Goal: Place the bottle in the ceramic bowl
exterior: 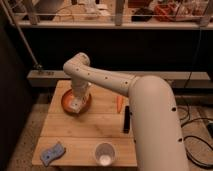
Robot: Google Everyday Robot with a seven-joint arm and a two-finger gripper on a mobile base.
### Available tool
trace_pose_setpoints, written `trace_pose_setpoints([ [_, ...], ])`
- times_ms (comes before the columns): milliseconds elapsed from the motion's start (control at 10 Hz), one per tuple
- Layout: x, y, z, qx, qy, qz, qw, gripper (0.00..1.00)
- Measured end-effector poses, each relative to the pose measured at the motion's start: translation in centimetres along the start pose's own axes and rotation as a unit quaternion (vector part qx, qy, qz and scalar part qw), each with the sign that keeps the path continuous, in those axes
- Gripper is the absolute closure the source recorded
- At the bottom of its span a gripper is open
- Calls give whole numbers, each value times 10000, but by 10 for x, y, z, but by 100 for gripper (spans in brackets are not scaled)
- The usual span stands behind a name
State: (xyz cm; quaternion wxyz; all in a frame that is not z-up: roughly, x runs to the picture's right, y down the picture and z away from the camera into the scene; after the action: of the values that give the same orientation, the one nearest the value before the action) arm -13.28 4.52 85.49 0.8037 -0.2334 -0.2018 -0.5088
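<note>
Fingers of gripper: closed on small whitish-clear plastic bottle | place: low over shallow orange-brown ceramic bowl, wooden tabletop | bottle's long axis: unclear, wrist hides grip.

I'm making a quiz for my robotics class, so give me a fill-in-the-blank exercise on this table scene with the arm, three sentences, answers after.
1. The end effector, shut on the bottle, hangs over the ceramic ____.
2. The cup near the table's front edge is coloured ____.
3. The black bar lies on the ____ table.
Missing words: bowl; white; wooden.
</note>
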Motion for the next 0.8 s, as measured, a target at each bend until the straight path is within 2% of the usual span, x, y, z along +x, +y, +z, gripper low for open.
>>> trace_pose_setpoints([
  [800, 1, 0, 2, -2, -9, -24, 10000, 96],
])
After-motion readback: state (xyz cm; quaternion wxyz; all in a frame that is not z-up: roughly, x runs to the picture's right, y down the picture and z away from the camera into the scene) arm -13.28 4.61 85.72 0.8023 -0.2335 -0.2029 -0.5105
